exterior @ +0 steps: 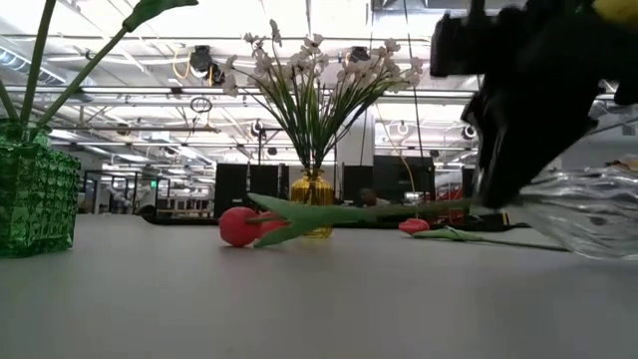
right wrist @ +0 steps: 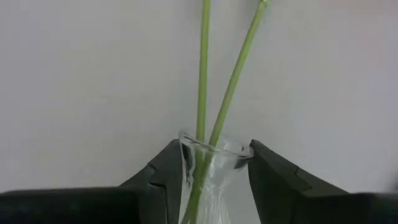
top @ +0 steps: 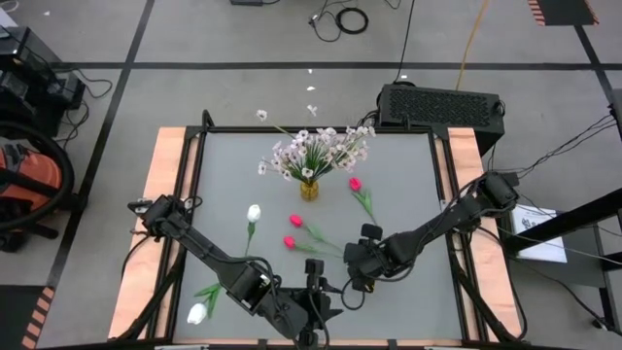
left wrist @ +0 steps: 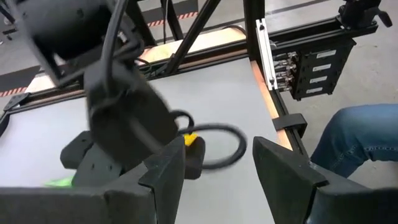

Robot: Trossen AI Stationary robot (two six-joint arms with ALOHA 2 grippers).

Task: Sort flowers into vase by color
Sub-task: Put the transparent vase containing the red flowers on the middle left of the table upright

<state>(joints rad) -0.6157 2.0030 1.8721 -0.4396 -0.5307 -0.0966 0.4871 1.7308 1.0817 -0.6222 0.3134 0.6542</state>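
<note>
- While two thin green flower stems (right wrist: 205,81) stand in a ribbed clear glass vase (right wrist: 211,180) lying tilted on the grey table (top: 408,175), the right gripper (right wrist: 208,168) clamps its neck, stems pointing away.
- Left gripper (left wrist: 217,168) waits half-open, empty, alongside.

A clear, ribbed glass vase (right wrist: 211,180) is seen; the table (top: 408,165) is matt grey with wooden edges (top: 167,175); the amber vase (exterior: 313,191) is glossy.
</note>
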